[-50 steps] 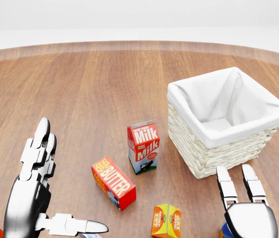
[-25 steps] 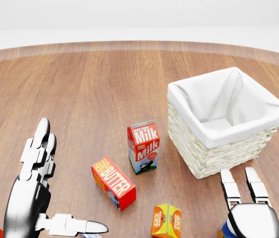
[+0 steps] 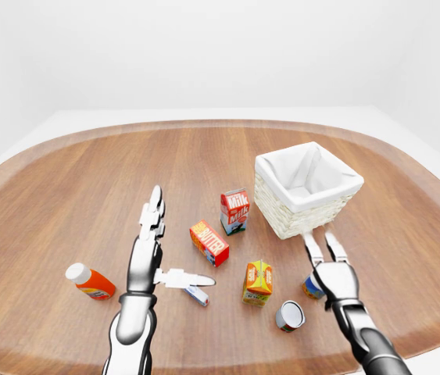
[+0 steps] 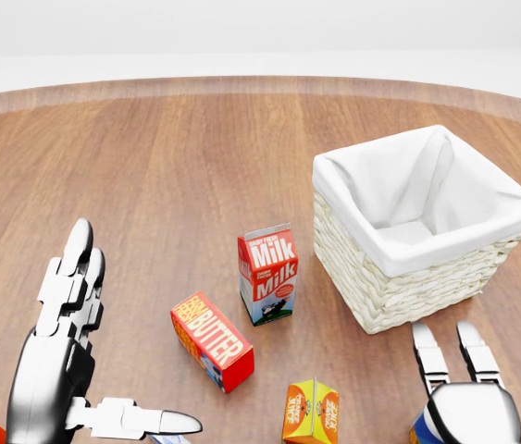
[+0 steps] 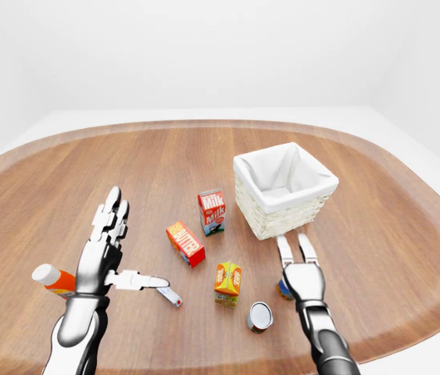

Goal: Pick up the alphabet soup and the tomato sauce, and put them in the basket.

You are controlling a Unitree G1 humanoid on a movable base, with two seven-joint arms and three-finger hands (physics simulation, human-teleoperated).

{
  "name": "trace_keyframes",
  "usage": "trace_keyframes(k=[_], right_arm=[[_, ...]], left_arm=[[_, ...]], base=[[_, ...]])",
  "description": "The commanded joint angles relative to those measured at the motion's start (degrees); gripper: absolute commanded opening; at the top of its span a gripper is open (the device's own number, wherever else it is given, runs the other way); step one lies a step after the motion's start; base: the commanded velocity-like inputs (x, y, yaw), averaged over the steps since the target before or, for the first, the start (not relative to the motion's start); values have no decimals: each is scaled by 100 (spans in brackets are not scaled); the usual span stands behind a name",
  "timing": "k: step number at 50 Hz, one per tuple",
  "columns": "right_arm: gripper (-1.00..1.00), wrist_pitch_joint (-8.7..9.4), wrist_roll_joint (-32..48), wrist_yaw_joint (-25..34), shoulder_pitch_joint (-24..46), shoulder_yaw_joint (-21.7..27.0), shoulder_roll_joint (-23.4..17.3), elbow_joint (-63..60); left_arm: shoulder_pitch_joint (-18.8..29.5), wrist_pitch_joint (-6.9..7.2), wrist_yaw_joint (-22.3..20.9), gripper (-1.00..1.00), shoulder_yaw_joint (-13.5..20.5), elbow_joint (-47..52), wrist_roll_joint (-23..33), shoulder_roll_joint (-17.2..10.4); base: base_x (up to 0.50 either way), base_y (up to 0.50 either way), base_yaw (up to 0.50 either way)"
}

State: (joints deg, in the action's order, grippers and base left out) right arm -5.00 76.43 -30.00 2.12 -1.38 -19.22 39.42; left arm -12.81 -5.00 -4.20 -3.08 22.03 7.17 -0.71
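One task can (image 3: 311, 288) stands upright just under our right hand (image 3: 330, 275), whose fingers are spread over its top and not yet closed; which of the two it is, we cannot tell. A second can (image 3: 289, 316) lies tipped just left of that hand. The basket (image 3: 307, 190) sits just beyond the fingertips, a short carry. Our left hand (image 3: 151, 258) hovers flat, open and empty, near the butter box (image 3: 209, 243).

Right hand (image 5: 298, 269), fingers spread, over a can (image 5: 284, 290) beside the basket (image 5: 284, 208).
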Motion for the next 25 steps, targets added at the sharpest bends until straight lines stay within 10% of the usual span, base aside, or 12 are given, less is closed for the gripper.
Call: trace_keyframes(k=[1, 13, 14, 15, 25], right_arm=[[100, 0, 47, 0, 198, -105, -22, 431], [100, 0, 37, 0, 193, -147, -22, 428], [-73, 0, 17, 0, 156, -149, -21, 381], [-100, 0, 1, 0, 129, -142, -22, 332], [-100, 0, -4, 0, 112, -146, -13, 334]], left_arm=[[13, 0, 1, 100, 3, -13, -8, -3], [18, 0, 0, 100, 0, -24, -3, -6], [18, 0, 0, 100, -1, -15, -2, -6], [17, 0, 0, 100, -1, -21, -2, -6], [13, 0, -2, 100, 1, -35, -3, -5]], base=[[0, 0, 0], [0, 0, 0], [0, 0, 0], [0, 0, 0], [0, 0, 0]])
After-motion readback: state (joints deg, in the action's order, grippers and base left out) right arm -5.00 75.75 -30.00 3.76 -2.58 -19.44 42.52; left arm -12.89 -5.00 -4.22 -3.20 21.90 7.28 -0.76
